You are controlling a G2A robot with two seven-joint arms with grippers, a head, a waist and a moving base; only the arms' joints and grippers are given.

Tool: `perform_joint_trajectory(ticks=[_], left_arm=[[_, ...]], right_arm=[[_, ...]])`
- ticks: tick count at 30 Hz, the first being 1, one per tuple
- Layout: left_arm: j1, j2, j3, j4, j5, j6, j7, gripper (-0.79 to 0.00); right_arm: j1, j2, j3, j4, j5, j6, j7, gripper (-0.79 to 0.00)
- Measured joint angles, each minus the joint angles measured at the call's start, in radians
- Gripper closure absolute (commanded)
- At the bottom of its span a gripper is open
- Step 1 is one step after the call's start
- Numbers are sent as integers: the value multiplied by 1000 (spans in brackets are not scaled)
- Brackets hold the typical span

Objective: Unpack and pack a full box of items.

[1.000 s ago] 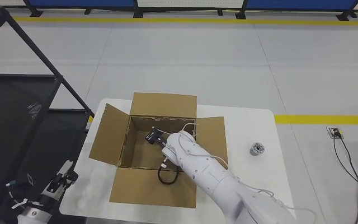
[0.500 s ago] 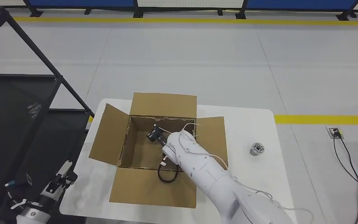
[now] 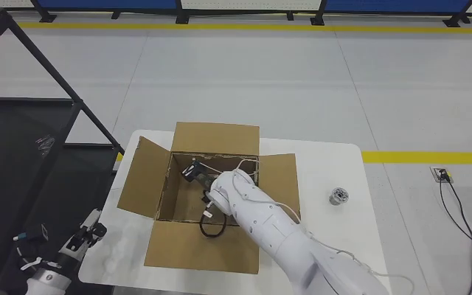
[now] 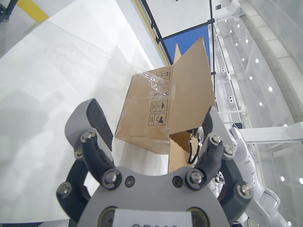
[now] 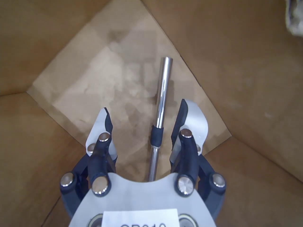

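Left gripper [image 4: 152, 109] hangs off the near-left corner of the white table [image 3: 324, 236], fingers spread wide, nothing between them, facing the outer side wall of the cardboard box [image 3: 215, 138]. Clear plastic film [image 4: 78, 45] lies on the table between this gripper and the box and reaches up to the box wall. Box stands on the left-centre of the table with all four flaps folded outward. Right arm is bent over the near flap and goes down into the box; right gripper [image 5: 144, 106] is low inside, pointed at the floor of the box, fingers [image 5: 189, 116] open at a medium gap and gripping nothing. Metal rod [image 5: 163, 95], shiny with a black band near its middle, lies flat on the box floor and is seen between the two fingers, closer to one of them; contact with either cannot be told. Pale crumpled object [image 5: 293, 10] sits high against one inner wall, kind not clear. Small round metal piece [image 3: 338, 195] rests on the table to the right of the box, well apart from it. Yellow floor line [image 3: 417, 156] runs beyond the table's right side.
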Motion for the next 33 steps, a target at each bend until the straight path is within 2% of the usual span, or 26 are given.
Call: perform_joint_trajectory(ticks=[4,7,9,12,14,15,16,20,23,27,33], left_arm=[[-13,1,14,0,12,8,-3,-785],[-21,1,21,-2,20,13,-4,-785],[-24,1,25,-4,23,15,-5,-785],[-26,2,28,-5,26,16,-5,-785],[-26,2,28,-5,27,17,-6,-785],[-26,2,28,-5,28,18,-7,-785],[-25,2,28,-5,27,18,-7,-785],[-23,2,27,-3,25,16,-7,-785],[-22,2,27,-4,25,17,-7,-785],[-22,2,32,-6,26,16,-8,-785],[-28,3,44,-9,35,21,-8,-785]], right_arm=[[-38,47,39,-132,-25,10,-4,-594],[-94,105,94,-300,-71,35,27,-619],[-161,155,152,-466,-128,68,72,-634],[-307,234,267,-765,-242,102,173,-643],[-430,283,365,-983,-322,91,248,-677],[-482,300,407,-1069,-352,80,275,-696],[-531,315,446,-1147,-380,71,297,-776],[-696,354,605,-1406,-462,59,335,-785],[-762,369,708,-1506,-511,99,340,-785],[-814,381,838,-1563,-584,186,355,-785],[-801,392,1011,-1462,-668,333,457,-785]])
